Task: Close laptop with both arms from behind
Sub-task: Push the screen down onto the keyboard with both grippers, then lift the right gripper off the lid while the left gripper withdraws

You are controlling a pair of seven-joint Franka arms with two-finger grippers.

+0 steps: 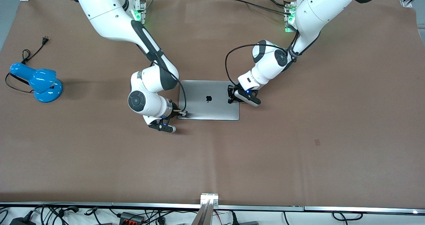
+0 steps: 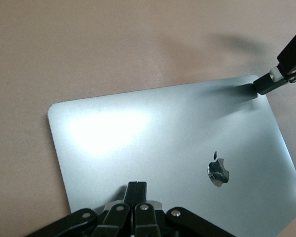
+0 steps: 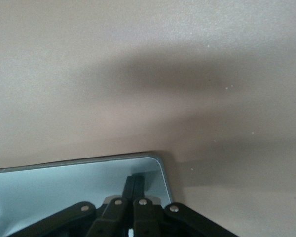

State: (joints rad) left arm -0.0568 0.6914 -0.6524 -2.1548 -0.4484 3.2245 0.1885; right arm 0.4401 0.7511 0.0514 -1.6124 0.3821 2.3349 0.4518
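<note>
The silver-grey laptop (image 1: 212, 109) lies shut and flat on the brown table, its lid with the dark apple logo facing up. My left gripper (image 1: 230, 98) is shut with nothing between its fingers. Its tips rest on the lid at the edge toward the left arm's end. In the left wrist view the shut fingers (image 2: 136, 190) touch the lid (image 2: 163, 133). My right gripper (image 1: 183, 112) is shut and empty, its tips on the lid's corner nearest the front camera at the right arm's end. It shows the same in the right wrist view (image 3: 134, 185), over that corner (image 3: 64, 185).
A blue desk lamp (image 1: 37, 82) with a black cord and plug lies toward the right arm's end of the table. A metal rail (image 1: 209, 198) and cables run along the table edge nearest the front camera.
</note>
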